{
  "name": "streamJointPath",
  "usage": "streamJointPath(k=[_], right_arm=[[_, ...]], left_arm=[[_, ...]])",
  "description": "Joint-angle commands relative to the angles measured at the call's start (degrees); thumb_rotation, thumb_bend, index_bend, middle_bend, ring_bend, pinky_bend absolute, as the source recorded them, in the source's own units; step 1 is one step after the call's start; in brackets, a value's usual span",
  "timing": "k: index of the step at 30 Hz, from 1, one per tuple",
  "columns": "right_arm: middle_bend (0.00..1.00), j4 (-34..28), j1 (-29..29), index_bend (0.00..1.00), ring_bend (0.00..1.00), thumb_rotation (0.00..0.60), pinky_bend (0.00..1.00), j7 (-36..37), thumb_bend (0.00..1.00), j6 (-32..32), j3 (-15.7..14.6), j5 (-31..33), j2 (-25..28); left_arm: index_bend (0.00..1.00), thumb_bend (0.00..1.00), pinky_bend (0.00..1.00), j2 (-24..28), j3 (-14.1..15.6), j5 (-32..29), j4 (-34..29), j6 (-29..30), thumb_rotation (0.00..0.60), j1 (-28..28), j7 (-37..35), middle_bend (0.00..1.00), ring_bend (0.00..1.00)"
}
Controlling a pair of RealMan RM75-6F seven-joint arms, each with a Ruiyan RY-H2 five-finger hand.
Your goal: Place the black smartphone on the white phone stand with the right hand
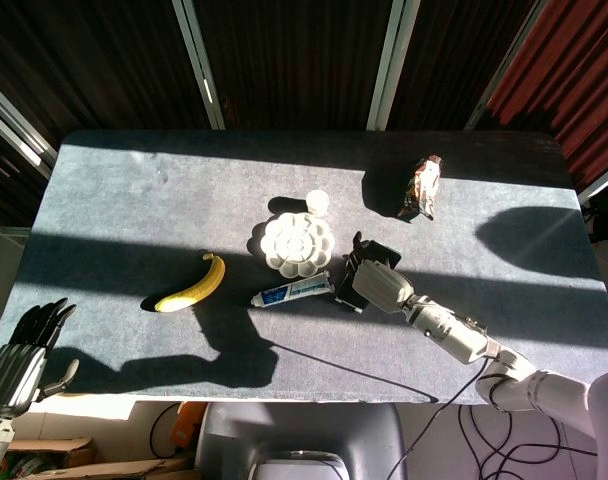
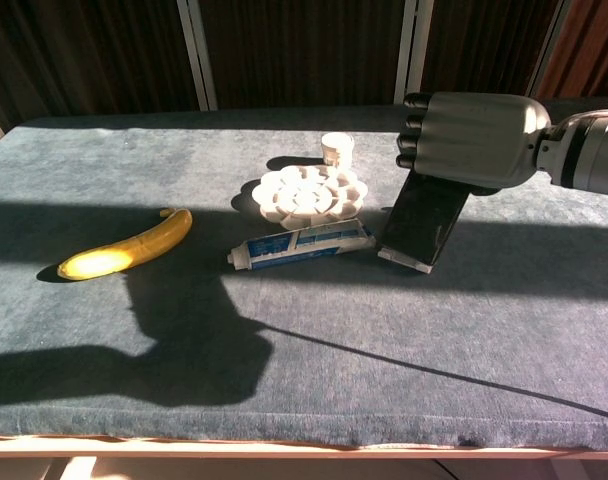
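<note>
Black smartphone [image 2: 422, 222] leans on the white phone stand [image 2: 405, 259] with the right hand [image 2: 471, 138] gripping its top, so letting go carelessly risks tipping it onto the toothpaste tube [image 2: 302, 244] beside it.

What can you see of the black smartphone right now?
The black smartphone is a flat dark slab with a glossy face, leaning back at a steep tilt on the white phone stand, whose lip shows under its lower edge. The right hand covers its top, fingers curled over the upper edge, so release cannot be confirmed. It stands just right of the toothpaste tube, on the grey-blue table. The screen looks dark.
</note>
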Motion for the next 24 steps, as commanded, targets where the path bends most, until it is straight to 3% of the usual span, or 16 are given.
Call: streamJointPath(k=[1, 17, 24], right_arm=[[0.8, -0.2, 0.0, 1.0, 0.59, 0.6, 0.33, -0.8, 0.29, -0.4, 0.2, 0.5, -0.4], [0.8, -0.8, 0.1, 1.0, 0.59, 0.6, 0.3, -4.1, 0.29, -2.0, 1.0, 3.1, -1.6], [0.8, -1.9, -0.3, 0.99, 0.53, 0.6, 0.25, -6.3, 0.29, -2.6, 1.5, 5.3, -1.2]], left_arm=[[0.0, 0.38, 0.0, 0.0, 0.1, 0.1, 0.0, -0.1, 0.6, -0.1, 0.0, 0.0, 0.0], [0.0, 0.38, 0.0, 0.1, 0.2, 0.9, 0.2, 2.2, 0.6, 0.8, 0.1, 0.0, 0.0], [0.0, 0.38, 0.0, 0.3, 0.4, 1.2, 0.2, 1.8, 0.6, 0.6, -0.3, 0.0, 0.0]])
